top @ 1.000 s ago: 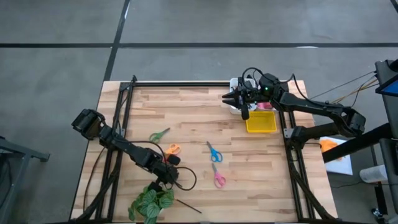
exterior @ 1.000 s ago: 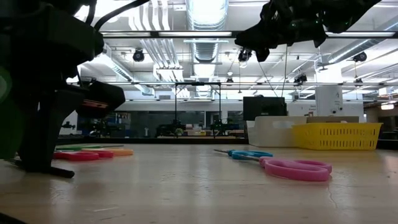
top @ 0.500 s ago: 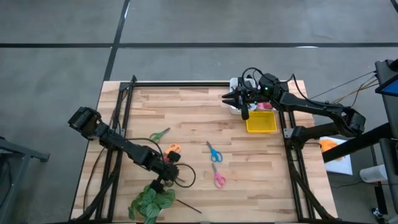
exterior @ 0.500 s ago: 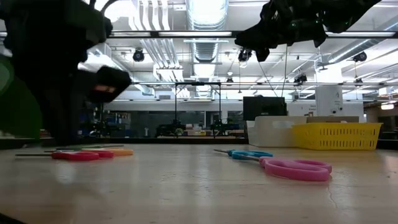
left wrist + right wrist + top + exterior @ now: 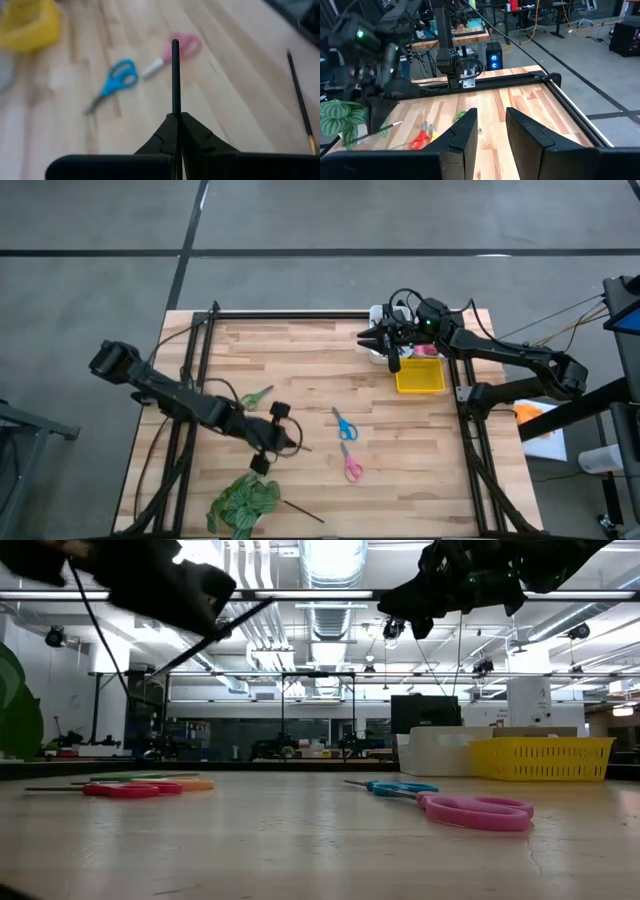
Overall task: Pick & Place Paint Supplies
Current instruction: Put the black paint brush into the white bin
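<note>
Wooden table (image 5: pixel 300 370) from above shows my left gripper (image 5: pixel 272 442) clamped on a thin dark brush (image 5: pixel 292 446) above the boards near the plant (image 5: pixel 243 504), while my right gripper (image 5: pixel 489 131), fingers parted and empty, hovers by the yellow basket (image 5: pixel 420 376).

The high view looks straight down from well above on the whole tabletop (image 5: pixel 300 380); the low view sits at its surface, facing level across into the room. Each wrist view looks forward along its own arm, close over the boards; high, low and left wrist views share the blue scissors (image 5: pixel 344 424) and pink scissors (image 5: pixel 351 466).
</note>
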